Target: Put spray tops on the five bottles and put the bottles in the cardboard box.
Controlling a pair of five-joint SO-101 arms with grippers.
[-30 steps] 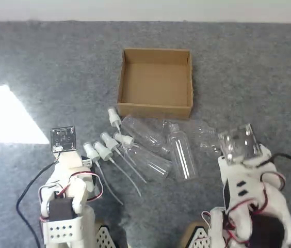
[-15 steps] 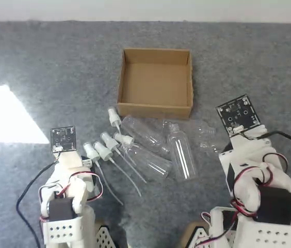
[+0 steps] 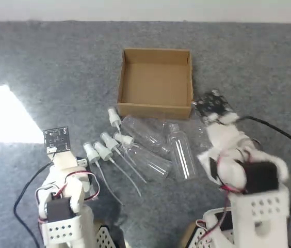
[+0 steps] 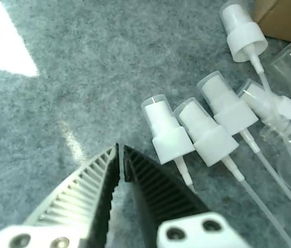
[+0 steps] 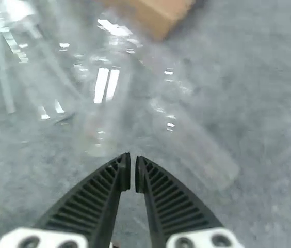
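Just beside the closed left gripper [image 4: 120, 155], spray tops [image 4: 167, 132] are seen. Just ahead of the closed right gripper [image 5: 132, 164], bottles [image 5: 104, 98] are seen.

The cardboard box [image 3: 155, 110] sits on the table [image 3: 259, 67], toward the far middle. In front of its near wall the bottles [image 3: 148, 160] lie on their sides in a cluster, side by side and touching. 1 spray top [image 3: 114, 118] lies just off the box's front left corner. 4 more spray tops [image 3: 103, 151] lie in a row left of the bottles, the rightmost against them. The left arm [image 3: 63, 191] stands at the near left, with the left gripper [image 4: 120, 155] just beside the outermost top, apart from it. The right arm [image 3: 238, 165] stands at the near right, over the cluster's right end, with the right gripper [image 5: 131, 163] near a bottle's end.
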